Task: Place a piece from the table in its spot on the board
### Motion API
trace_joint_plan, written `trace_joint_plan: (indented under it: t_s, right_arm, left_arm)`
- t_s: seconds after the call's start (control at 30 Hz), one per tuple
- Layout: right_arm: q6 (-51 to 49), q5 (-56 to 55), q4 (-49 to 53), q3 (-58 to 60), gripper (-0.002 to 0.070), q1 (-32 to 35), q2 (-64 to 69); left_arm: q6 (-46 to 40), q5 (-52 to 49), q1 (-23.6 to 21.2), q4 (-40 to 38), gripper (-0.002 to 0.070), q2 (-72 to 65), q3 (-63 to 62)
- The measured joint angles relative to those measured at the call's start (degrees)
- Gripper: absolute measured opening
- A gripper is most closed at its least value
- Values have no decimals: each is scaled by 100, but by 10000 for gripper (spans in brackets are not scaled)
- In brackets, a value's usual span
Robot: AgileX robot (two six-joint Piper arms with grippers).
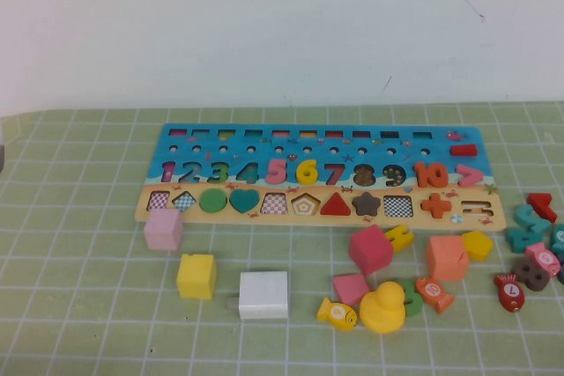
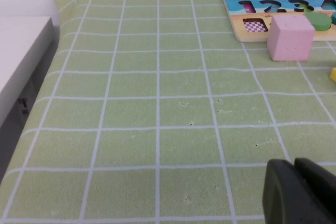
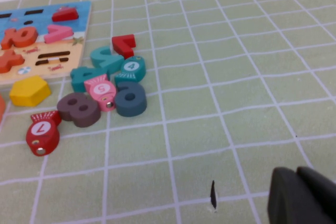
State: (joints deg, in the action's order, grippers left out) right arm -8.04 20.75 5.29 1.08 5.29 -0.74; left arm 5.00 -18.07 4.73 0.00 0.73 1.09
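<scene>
already upright in the board (image 1: 176, 209), yellow 6 (image 1: 307, 171), left gripper (image 2: 296, 192) and right gripper (image 3: 302, 198) jaws together

You have open tabletop (image 1: 79, 217) all along the left, up to the pink cube (image 1: 163, 229) that touches the board's (image 1: 317, 169) near-left corner. The yellow 6 (image 1: 307, 170) sits in the numeral row with 5 and 7 close on either side. In front of the board, the yellow cube (image 1: 196, 276) and white cube (image 1: 263, 294) stand apart with gaps between. Right of centre is crowded: red cube (image 1: 370, 248), orange cube (image 1: 447, 258), duck (image 1: 383, 307) and fish. The left tool (image 2: 299, 192) hangs low over bare mat; the right tool (image 3: 302, 195) likewise, well apart from the numeral heap (image 3: 105, 90).
</scene>
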Motion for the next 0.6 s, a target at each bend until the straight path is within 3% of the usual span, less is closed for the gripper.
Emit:
trace_joint_plan:
  t_s: [0.6]
  right_arm:
    - [0,0,0,0,-2,-183,0]
  left_arm:
    - [0,-13,0,0,-2,0,-10]
